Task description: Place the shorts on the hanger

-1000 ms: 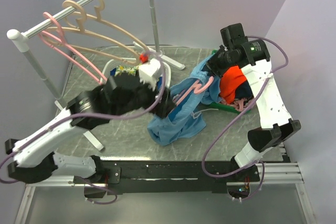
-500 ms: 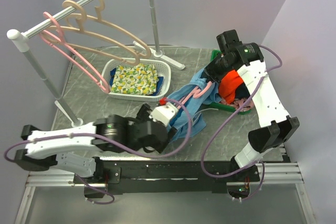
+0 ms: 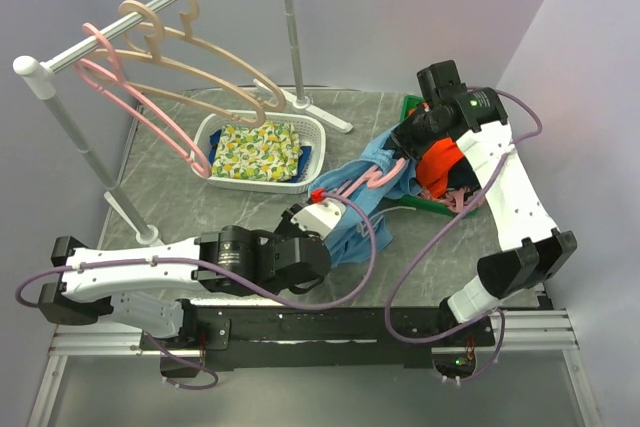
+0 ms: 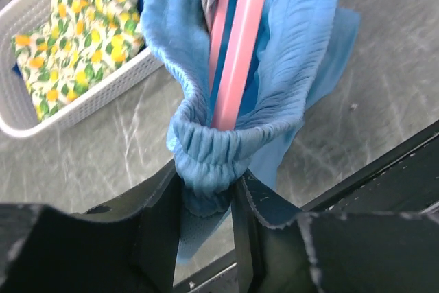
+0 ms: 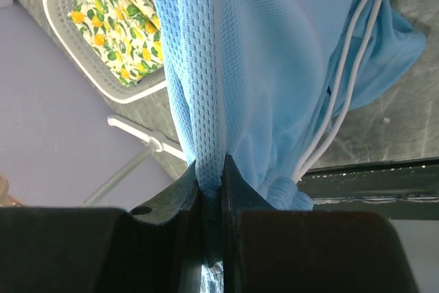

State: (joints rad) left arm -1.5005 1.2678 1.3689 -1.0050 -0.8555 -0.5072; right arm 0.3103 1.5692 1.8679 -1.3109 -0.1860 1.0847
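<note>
The light blue shorts [image 3: 378,233] hang between my two grippers at mid-table, with the salmon-pink hanger [image 3: 366,178] threaded through them. In the left wrist view the hanger [image 4: 240,39] runs down inside the gathered waistband of the shorts [image 4: 199,149]. My left gripper [image 4: 206,184] is shut on that bunched waistband, and it shows near mid-table in the top view [image 3: 337,227]. My right gripper [image 5: 210,169] is shut on a fold of the shorts' mesh fabric [image 5: 274,53], beside the white drawstring [image 5: 341,94]. From above the right gripper [image 3: 402,143] is at the shorts' far end.
A white basket [image 3: 213,127] holding lemon-print cloth [image 3: 256,151] sits at back left. Beige and pink hangers [image 3: 170,57] hang on the rack rail [image 3: 70,50], whose feet [image 3: 325,115] rest on the table. An orange garment [image 3: 440,161] lies at the right.
My left arm came down near mid-table and its jaws closed on the shorts' waistband. The right gripper kept its hold, shifting only slightly.
</note>
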